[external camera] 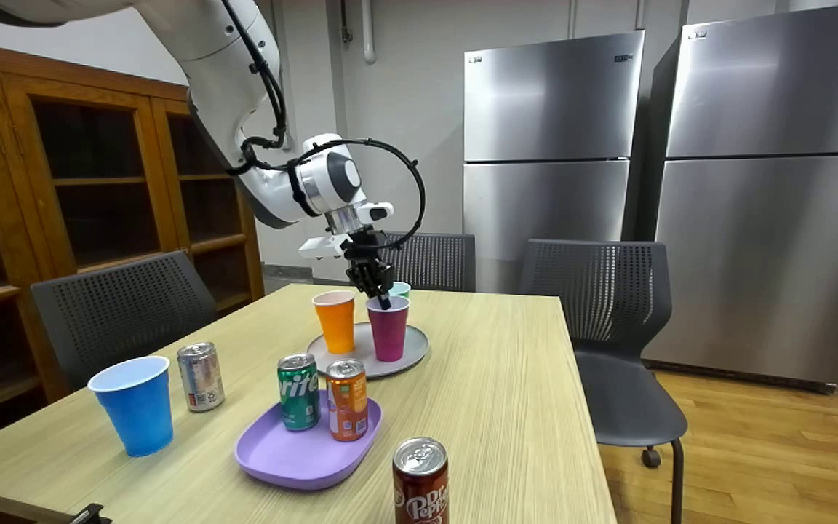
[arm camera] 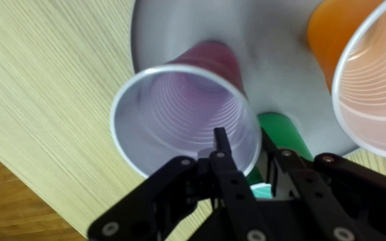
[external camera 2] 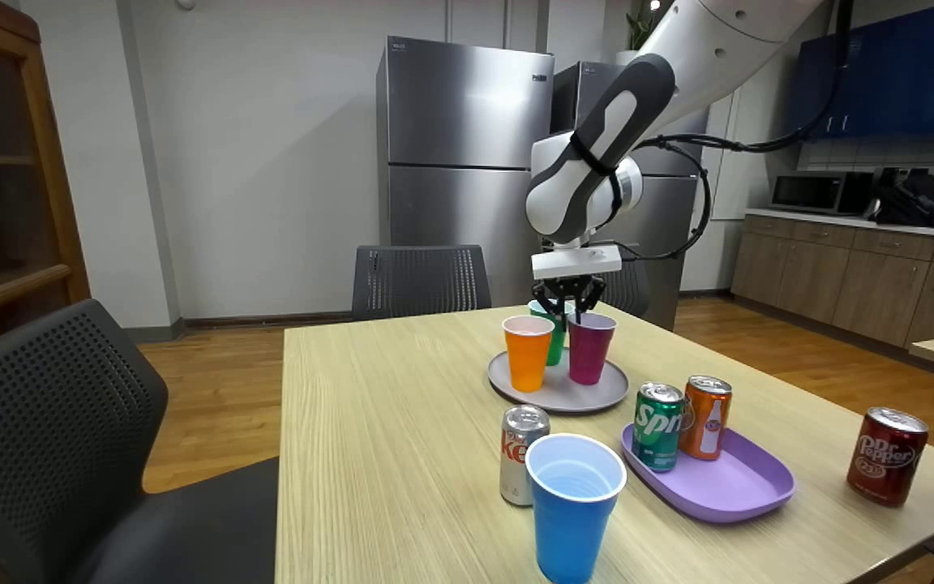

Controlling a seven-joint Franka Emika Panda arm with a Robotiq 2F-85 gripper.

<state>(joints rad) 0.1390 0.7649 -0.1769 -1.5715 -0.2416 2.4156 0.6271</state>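
Observation:
My gripper (arm camera: 241,132) straddles the rim of a magenta cup (arm camera: 209,58). One of its fingers (arm camera: 222,142) reaches inside the cup; the opposite one is outside the wall, beside a green cup (arm camera: 281,132). Some space shows between the fingers and the rim, so the jaws stand partly open. The magenta cup (external camera: 388,335) is upright on a round grey plate (external camera: 416,353) in both exterior views. An orange cup (external camera 2: 528,361) shares the plate, as does the green cup (external camera 2: 556,349) behind. Its mouth is mostly covered by the gripper in the wrist view.
Nearer the cameras, a purple tray (external camera: 295,462) holds a green Sprite can (external camera: 298,393) and an orange can (external camera: 347,400). A blue cup (external camera 2: 574,511), a silver can (external camera 2: 520,454) and a Dr Pepper can (external camera 2: 887,458) stand on the table. Dark chairs (external camera: 593,291) border it.

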